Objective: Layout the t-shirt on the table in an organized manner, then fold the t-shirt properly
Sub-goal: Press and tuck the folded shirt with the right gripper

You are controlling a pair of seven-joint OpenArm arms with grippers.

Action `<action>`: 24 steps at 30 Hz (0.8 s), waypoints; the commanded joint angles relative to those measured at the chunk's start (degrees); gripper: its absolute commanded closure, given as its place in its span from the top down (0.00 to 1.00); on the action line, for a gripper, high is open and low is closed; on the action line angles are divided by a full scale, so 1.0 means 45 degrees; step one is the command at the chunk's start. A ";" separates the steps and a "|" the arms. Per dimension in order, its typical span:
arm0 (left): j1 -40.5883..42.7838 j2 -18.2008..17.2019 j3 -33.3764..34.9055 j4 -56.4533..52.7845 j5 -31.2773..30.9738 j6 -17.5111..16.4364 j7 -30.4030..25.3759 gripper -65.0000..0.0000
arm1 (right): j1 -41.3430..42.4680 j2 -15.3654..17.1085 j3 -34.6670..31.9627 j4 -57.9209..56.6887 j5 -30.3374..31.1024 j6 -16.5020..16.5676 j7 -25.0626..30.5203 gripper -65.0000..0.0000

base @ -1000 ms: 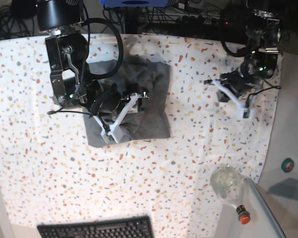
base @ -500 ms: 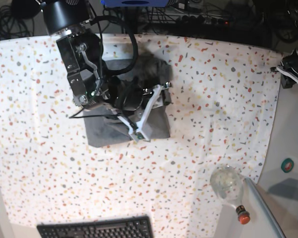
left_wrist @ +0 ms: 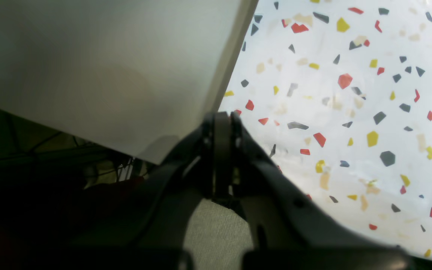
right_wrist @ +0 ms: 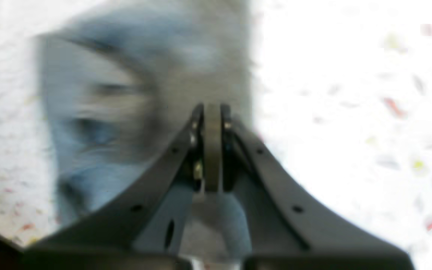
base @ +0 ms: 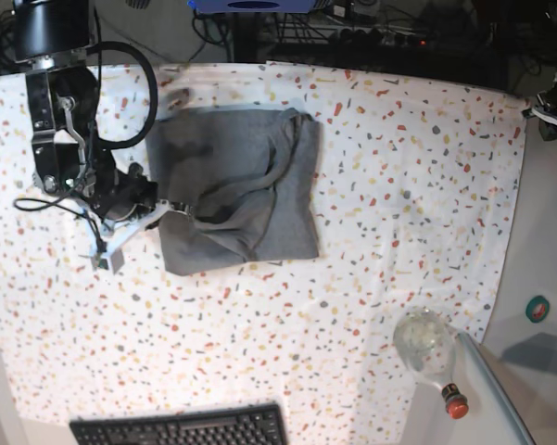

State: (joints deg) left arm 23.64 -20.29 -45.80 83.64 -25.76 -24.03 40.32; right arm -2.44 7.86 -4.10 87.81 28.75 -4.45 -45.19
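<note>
The grey t-shirt (base: 236,190) lies as a rough rectangle left of the middle of the speckled table (base: 398,185), with a rumpled fold running diagonally across it. My right gripper (base: 104,258) hovers over the table just off the shirt's left edge. In the blurred right wrist view that gripper (right_wrist: 212,112) is shut, with nothing seen between its fingers, and the t-shirt (right_wrist: 126,93) lies beyond it. My left gripper (left_wrist: 221,118) is shut and empty at the table's (left_wrist: 351,112) right border. Only a tip of it (base: 554,113) shows in the base view.
A plain grey side surface (left_wrist: 107,67) adjoins the table on the right. A clear bottle with a red cap (base: 431,357) lies at the front right corner. A black keyboard (base: 181,428) sits at the front edge. Cables run behind the table.
My right arm has swung left off the t-shirt and its jaws have closed, leaving the shirt uncovered. My left arm has pulled back to the right edge.
</note>
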 commanded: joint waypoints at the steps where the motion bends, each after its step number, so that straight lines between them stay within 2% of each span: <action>1: -0.0125 -0.0267 -0.0108 0.0237 -0.0127 -0.0003 -0.0236 0.00 | 0.0336 -0.0076 -0.0017 0.0013 0.0223 0.0100 0.0206 0.00; 3: -0.0242 -0.0267 -0.0108 0.0198 -0.0127 -0.0003 -0.0236 0.00 | 0.0376 -0.0115 -0.0174 -0.0202 0.0223 0.0100 0.0225 0.00; 9: -0.0301 -0.0267 -0.0088 0.0198 -0.0127 -0.0003 -0.0236 0.00 | 0.0883 -0.0427 -0.2088 -0.0632 0.0223 0.0002 0.0245 0.00; 16: -0.0320 -0.0267 -0.0088 0.0159 -0.0127 -0.0003 -0.0236 0.00 | 0.1958 -0.1385 -0.2752 -0.1960 0.0223 0.0002 0.0225 0.00; 20: -0.0340 -0.0267 -0.0088 0.0140 -0.0127 -0.0003 -0.0236 0.00 | 0.2818 -0.2127 -0.4393 -0.1960 0.0223 0.0100 0.0264 0.00; 24: -0.0340 -0.0267 -0.0088 0.0198 -0.0127 -0.0003 -0.0236 0.00 | 0.3150 -0.2244 -0.5077 -0.1355 0.0223 0.0041 0.0186 0.00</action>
State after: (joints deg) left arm 22.09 -20.32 -45.69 83.50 -25.91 -24.03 40.14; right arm 10.70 -2.94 -27.59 80.84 29.91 -3.92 -45.06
